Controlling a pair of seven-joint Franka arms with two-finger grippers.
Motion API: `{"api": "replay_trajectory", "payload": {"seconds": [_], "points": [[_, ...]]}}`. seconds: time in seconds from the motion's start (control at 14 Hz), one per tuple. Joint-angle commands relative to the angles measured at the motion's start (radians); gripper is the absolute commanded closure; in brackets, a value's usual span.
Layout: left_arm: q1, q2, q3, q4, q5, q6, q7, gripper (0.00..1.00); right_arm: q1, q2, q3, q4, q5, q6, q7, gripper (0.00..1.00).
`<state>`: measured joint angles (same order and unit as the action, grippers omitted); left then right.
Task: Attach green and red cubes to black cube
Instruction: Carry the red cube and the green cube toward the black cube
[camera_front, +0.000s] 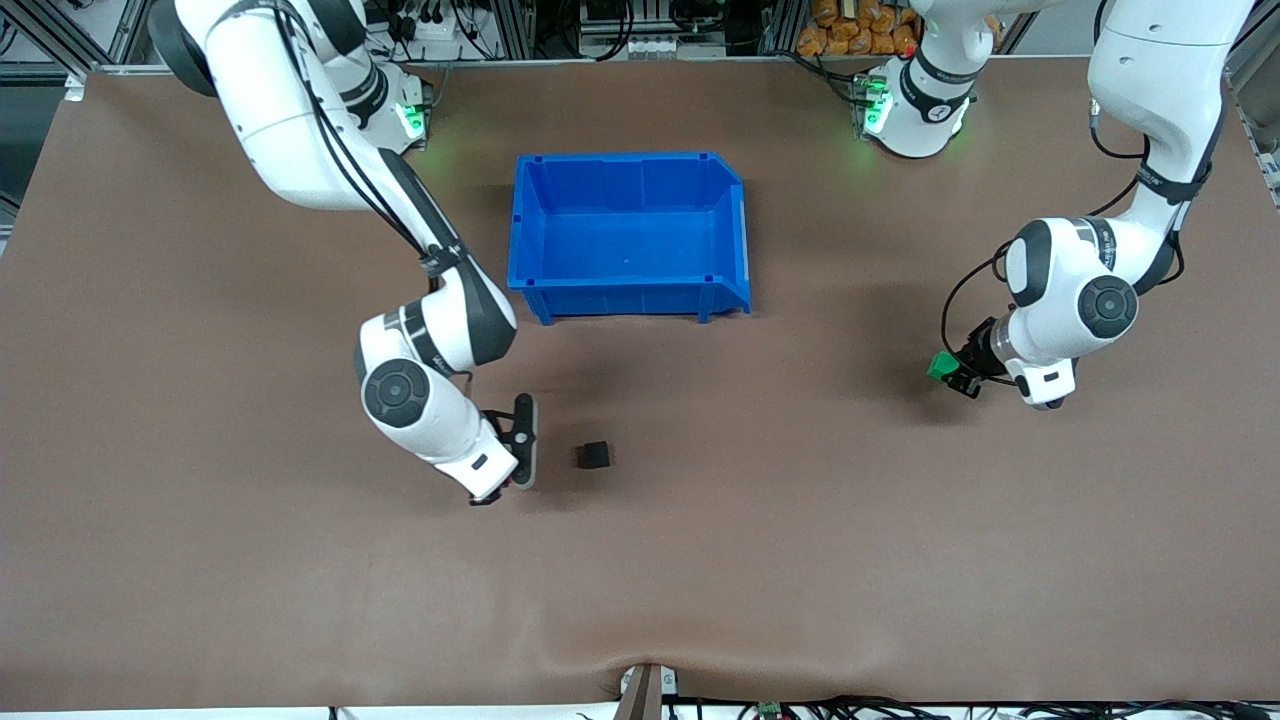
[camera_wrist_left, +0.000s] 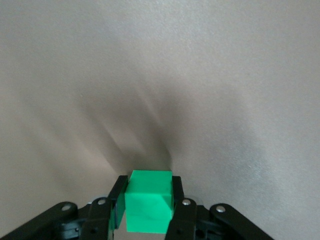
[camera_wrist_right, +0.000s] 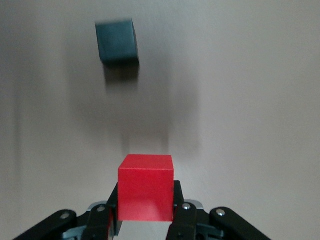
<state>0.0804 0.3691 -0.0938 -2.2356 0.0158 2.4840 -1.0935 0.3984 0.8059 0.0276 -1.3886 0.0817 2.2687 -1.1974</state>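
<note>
Right gripper (camera_wrist_right: 145, 212) pinches red cube (camera_wrist_right: 146, 186), low, just beside black cube (camera_front: 595, 455) on table (camera_front: 800, 560). Left gripper (camera_wrist_left: 148, 212) pinches green cube (camera_wrist_left: 148, 201), well apart toward left arm's end. Risk – red cube bumps black cube, pushes it away. Black cube loose – could spin.

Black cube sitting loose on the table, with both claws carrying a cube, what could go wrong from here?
1. The black cube lies free on the table, so the right claw pressing the red cube against it may just push it away.
2. The left claw, shut on the green cube, is well off toward the left arm's end; when both close in, the claws could collide.
</note>
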Motion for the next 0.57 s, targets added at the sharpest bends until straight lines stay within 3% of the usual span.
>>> {"api": "replay_trajectory", "payload": {"seconds": [0.0, 0.07, 0.5], "points": [[-0.001, 0.014, -0.015, 0.021, -0.020, 0.010, -0.017, 0.89, 0.020, 0.050, 0.005, 0.051, 0.033, -0.009, 0.084, 1.00], [-0.001, 0.014, -0.015, 0.027, -0.025, 0.010, -0.022, 0.95, 0.020, 0.068, 0.005, 0.057, 0.035, -0.005, 0.088, 1.00], [-0.021, 0.044, -0.057, 0.112, -0.025, 0.004, -0.219, 1.00, 0.046, 0.142, 0.006, 0.062, 0.135, 0.124, 0.104, 1.00]]}}
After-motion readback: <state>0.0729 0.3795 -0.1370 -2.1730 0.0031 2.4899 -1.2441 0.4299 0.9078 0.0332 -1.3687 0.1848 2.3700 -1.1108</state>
